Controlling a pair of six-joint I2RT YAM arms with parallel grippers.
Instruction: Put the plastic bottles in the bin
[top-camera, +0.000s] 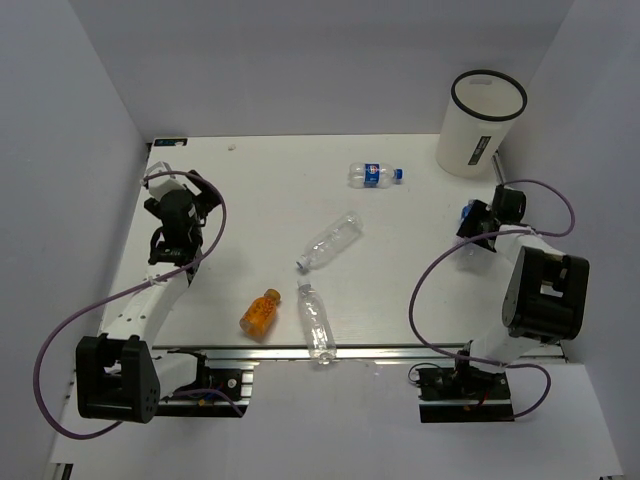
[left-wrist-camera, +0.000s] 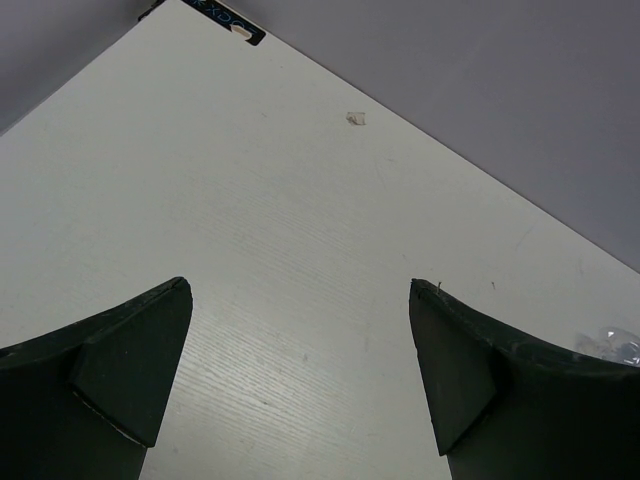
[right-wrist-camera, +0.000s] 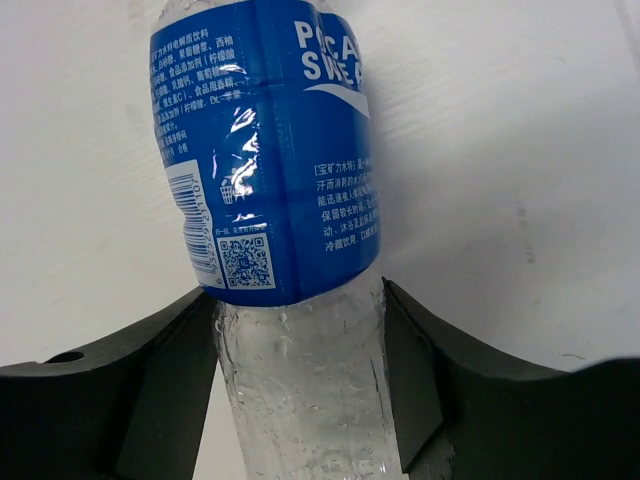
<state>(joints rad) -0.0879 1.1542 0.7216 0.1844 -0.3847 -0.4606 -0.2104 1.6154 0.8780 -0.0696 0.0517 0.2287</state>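
Note:
My right gripper (top-camera: 474, 224) (right-wrist-camera: 300, 370) is shut on a clear bottle with a blue label (right-wrist-camera: 268, 150), its fingers pressed on both sides of the clear body. In the top view a blue bit and part of the clear body of that bottle (top-camera: 468, 211) show, near the table's right edge. The white bin (top-camera: 480, 122) stands at the far right corner. A second blue-labelled bottle (top-camera: 375, 174) lies left of the bin. Two clear unlabelled bottles (top-camera: 330, 242) (top-camera: 316, 322) and the short orange bottle (top-camera: 260, 311) lie mid-table. My left gripper (top-camera: 192, 190) (left-wrist-camera: 300, 360) is open and empty over bare table at the left.
A small speck (left-wrist-camera: 356, 118) lies on the table near the back wall. A black tag (left-wrist-camera: 225, 20) marks the far left corner. Grey walls close in the table on three sides. Purple cables loop beside both arms.

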